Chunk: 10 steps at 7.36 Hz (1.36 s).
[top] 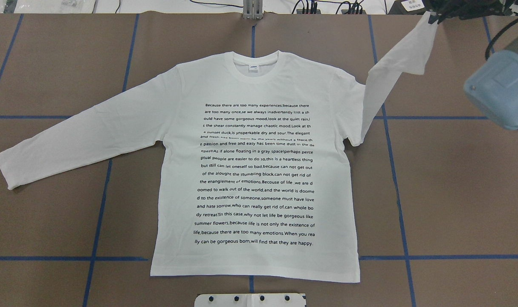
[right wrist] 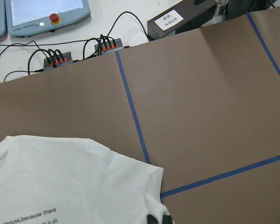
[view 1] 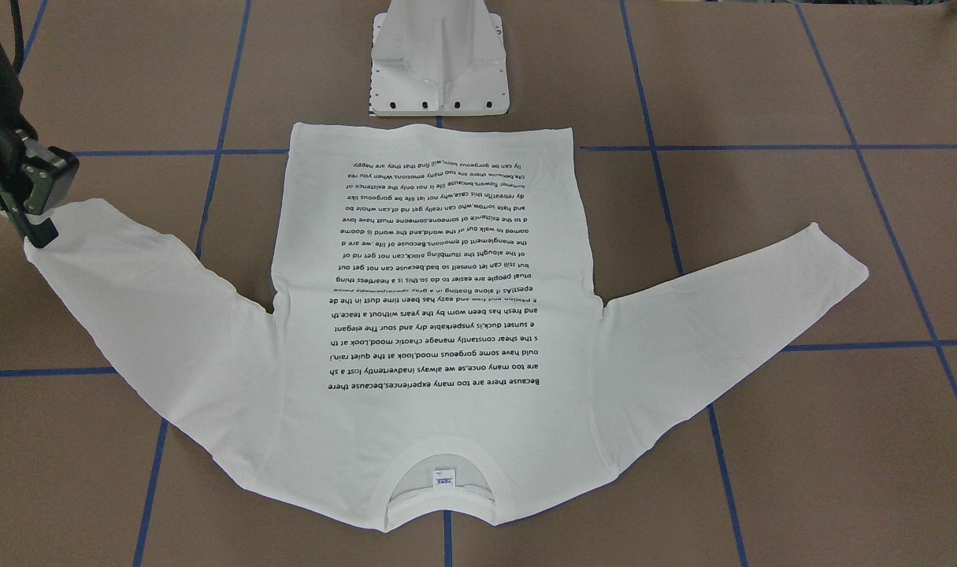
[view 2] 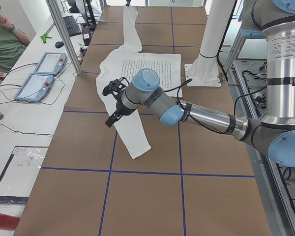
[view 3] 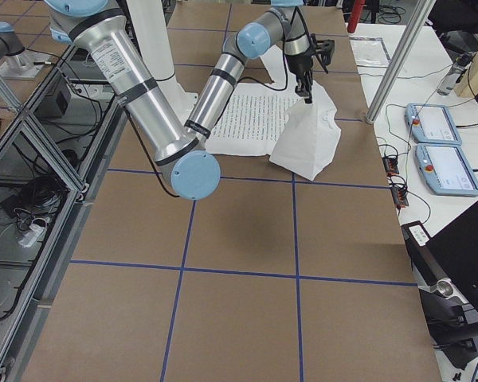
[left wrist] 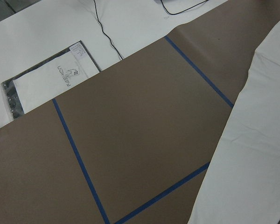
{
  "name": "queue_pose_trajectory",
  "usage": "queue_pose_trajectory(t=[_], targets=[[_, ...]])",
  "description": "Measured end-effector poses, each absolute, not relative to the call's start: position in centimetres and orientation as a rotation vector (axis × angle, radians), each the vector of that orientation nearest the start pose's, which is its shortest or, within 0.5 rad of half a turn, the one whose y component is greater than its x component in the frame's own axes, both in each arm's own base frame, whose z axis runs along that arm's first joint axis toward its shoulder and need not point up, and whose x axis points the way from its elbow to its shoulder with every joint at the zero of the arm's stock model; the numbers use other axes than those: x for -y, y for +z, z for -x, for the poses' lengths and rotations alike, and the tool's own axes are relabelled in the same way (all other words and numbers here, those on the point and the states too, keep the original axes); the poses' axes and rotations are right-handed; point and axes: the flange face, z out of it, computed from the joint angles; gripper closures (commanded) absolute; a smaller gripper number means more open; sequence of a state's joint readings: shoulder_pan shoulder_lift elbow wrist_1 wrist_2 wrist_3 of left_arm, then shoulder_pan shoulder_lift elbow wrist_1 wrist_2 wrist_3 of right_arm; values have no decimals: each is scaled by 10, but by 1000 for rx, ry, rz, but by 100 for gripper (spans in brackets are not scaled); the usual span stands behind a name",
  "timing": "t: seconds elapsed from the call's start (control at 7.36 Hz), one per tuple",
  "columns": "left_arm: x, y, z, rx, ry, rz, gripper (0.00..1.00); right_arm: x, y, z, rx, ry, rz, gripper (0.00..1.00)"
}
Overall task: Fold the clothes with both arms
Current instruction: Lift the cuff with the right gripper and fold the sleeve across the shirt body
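The white long-sleeved shirt (top: 254, 170) lies flat with its black text side up, the neckline (top: 255, 64) away from the robot. My right gripper (view 1: 41, 228) is shut on the cuff of the shirt's right sleeve (top: 395, 68) and holds it raised off the table, beyond the shoulder. The right wrist view shows the fingertips (right wrist: 158, 218) pinching cloth. The left sleeve (top: 71, 140) lies stretched out on the table. In the exterior left view my left gripper (view 2: 110, 119) hangs over that sleeve (view 2: 132, 137); I cannot tell whether it is open or shut.
The white pedestal base (view 1: 439, 63) stands just past the shirt's hem. Blue tape lines cross the brown table cover (top: 455, 192). Control tablets (view 2: 39, 73), cables and a seated person (view 2: 2, 44) are beyond the table's far edge, behind an aluminium post (view 2: 64, 34).
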<state>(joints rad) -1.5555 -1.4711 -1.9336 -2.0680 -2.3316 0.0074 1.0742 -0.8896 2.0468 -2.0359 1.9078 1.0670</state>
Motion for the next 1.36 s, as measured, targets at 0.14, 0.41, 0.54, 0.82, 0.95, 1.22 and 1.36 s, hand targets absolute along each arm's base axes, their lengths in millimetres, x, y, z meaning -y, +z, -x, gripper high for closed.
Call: queue_pose_trajectory(t=[0.14,0.41,0.54,0.82,0.95,1.22,1.36], targets=[[460,467,57,-727,309,-719,0,555,105,216,704,424,-288,100],[461,468,57,-728,306,-716,0,581,56,329,712,423,-391,100],[461,470,57,-729,304,-712,0,585,58,407,726,417,-456,100],[462,473,57,-730,301,-706,0,578,70,535,736,428,-507,100],[462,474,57,-731,299,-704,0,571,68,584,714,445,-506,100],[462,476,57,-730,296,-699,0,551,74,647,667,450,-509,100],[462,477,57,-730,295,-698,0,547,69,661,665,458,-506,100]])
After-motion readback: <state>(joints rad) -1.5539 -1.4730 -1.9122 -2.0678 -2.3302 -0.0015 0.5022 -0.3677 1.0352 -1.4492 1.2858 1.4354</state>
